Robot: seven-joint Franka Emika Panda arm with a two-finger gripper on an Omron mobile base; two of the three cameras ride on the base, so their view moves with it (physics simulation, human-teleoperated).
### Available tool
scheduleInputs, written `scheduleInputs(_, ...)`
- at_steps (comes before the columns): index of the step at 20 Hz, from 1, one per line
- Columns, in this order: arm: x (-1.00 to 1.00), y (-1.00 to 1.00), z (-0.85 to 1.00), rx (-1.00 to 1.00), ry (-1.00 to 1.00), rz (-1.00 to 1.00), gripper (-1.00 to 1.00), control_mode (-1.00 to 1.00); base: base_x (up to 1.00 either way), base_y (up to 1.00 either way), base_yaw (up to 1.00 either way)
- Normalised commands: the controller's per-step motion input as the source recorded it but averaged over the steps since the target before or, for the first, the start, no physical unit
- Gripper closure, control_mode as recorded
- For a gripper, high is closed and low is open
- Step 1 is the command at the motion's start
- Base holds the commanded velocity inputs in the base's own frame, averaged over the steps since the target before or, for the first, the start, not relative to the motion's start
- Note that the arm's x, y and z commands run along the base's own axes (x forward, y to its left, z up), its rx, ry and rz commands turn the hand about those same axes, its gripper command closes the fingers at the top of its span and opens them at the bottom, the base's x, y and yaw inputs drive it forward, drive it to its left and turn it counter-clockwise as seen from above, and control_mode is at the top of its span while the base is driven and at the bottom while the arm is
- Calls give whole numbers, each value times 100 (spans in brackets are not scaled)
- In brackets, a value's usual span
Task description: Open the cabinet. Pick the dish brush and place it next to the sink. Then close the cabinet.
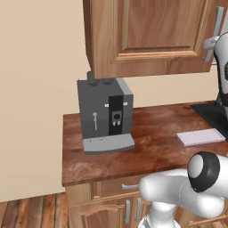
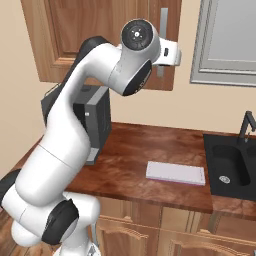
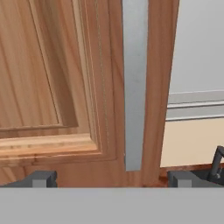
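The cabinet (image 1: 151,35) is the biggest thing: reddish-brown wood with visible grain, a raised-panel door and a long flat bar handle (image 3: 134,83) of grey metal near its right edge. The door is closed. Its top is cut off in all views, so what is inside is hidden.

Under the cabinet runs the bench (image 2: 135,165), a brown wooden top with a dark mottled grain. Below it are lower cupboards (image 1: 111,207) of lighter wood with short grey handles, only partly in the picture.

The white arm (image 2: 75,130) has smooth rounded shells and dark joints; it reaches up to the cabinet's handle and covers part of the door in the right base view.

To the right of the cabinet hangs a grey framed window (image 2: 230,42), cut by the picture edge.

Under the cabinet's left part stands a boxy dark grey coffee machine (image 1: 106,113) with a lighter grey tray; the arm hides much of it in the right base view.

The sink (image 2: 232,167), right of the cabinet and lower, is a black basin with a thin black faucet (image 2: 246,125).

Between the machine and the sink lies a flat pale rectangular board (image 2: 176,173).

The pincer (image 3: 112,178) is spread wide, its two dark tips on either side of the handle's lower end, holding nothing; whether they touch the door is hard to tell.
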Motion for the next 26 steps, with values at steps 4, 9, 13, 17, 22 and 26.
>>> scheduleInputs(4,7,-5,-1,0,0,0,-100,-100,0,0,0)
scheduleInputs(9,27,-10,0,0,0,0,-100,-100,0,0,0)
scheduleInputs(13,25,-7,0,0,0,0,-100,-100,0,0,0)
scheduleInputs(17,16,-15,0,0,0,0,-100,-100,0,0,0)
scheduleInputs(22,0,-18,0,0,0,0,-100,-100,0,0,0)
scheduleInputs(26,0,-9,0,0,0,0,-100,-100,0,0,0)
